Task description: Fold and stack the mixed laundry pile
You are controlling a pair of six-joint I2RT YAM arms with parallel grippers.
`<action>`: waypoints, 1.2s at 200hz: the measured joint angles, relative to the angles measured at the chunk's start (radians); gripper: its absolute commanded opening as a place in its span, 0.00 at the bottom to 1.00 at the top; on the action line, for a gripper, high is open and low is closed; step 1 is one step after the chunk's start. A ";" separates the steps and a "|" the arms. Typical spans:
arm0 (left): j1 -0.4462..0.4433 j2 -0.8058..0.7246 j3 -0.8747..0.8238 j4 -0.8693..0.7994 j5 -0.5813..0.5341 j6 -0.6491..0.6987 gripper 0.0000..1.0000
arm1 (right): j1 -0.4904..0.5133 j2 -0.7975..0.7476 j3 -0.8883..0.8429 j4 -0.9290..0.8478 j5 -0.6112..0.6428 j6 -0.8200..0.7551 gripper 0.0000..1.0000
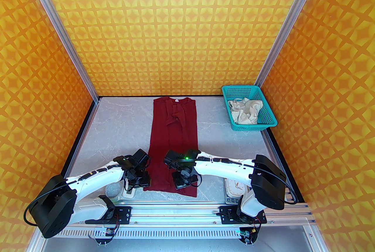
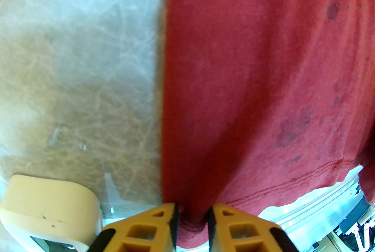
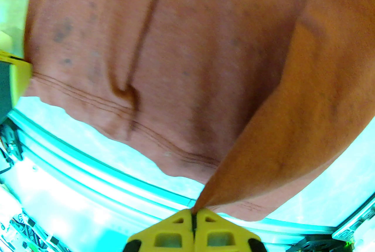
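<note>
**Operator:** Report the left side first.

**Technician:** On the left gripper (image 2: 192, 215), the orange-yellow plastic fingers (image 2: 158, 227) stand slightly apart, clamped on a bunched fold at the left hem corner of the dark red short-sleeved shirt (image 1: 172, 139). The shirt's straight left edge runs away from the fingers. Grey marbled table (image 2: 73, 69) lies bare beside that edge. A cream rounded plastic block (image 2: 49, 204) sits just left of the fingers, apart from the cloth.

**Operator:** Where is the shirt, and what is the right gripper doing?

**Technician:** The shirt lies flat along the table's centre, its sides folded inward into a narrow strip. The collar is at the far wall and the hem at the near edge. In the top view both wrists are near the hem corners. On the right gripper (image 3: 193, 215), the yellow fingers are pressed together, pinching cloth inward of the right hem corner. A flap of cloth rises from the tips, off the layer beneath. An aluminium rail (image 3: 88, 163) runs below the hem.

**Operator:** What lies further right?

**Technician:** A white dial device (image 1: 234, 188) sits near the right arm's base. The teal plastic mesh basket (image 1: 265, 107) stands in the far right corner, well apart from the shirt. It holds the crumpled cream-white shorts (image 1: 244, 110).
</note>
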 measured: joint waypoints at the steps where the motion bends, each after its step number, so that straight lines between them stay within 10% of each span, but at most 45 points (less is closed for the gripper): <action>1: 0.000 -0.001 0.000 0.000 0.000 0.000 0.24 | 0.000 0.001 0.001 0.000 0.000 0.000 0.00; 82: 0.000 -0.015 -0.004 -0.010 -0.003 0.000 0.25 | 0.018 0.107 0.032 0.007 -0.042 -0.040 0.01; 110: 0.000 -0.016 -0.004 -0.012 -0.006 0.000 0.24 | 0.034 0.143 0.029 0.029 -0.070 -0.041 0.33; 146: 0.000 -0.021 -0.004 -0.015 -0.008 0.000 0.24 | 0.035 0.134 0.029 0.021 -0.053 -0.039 0.45; 240: 0.000 -0.024 -0.004 -0.031 -0.014 0.000 0.17 | -0.145 -0.240 -0.433 0.216 -0.164 0.116 0.51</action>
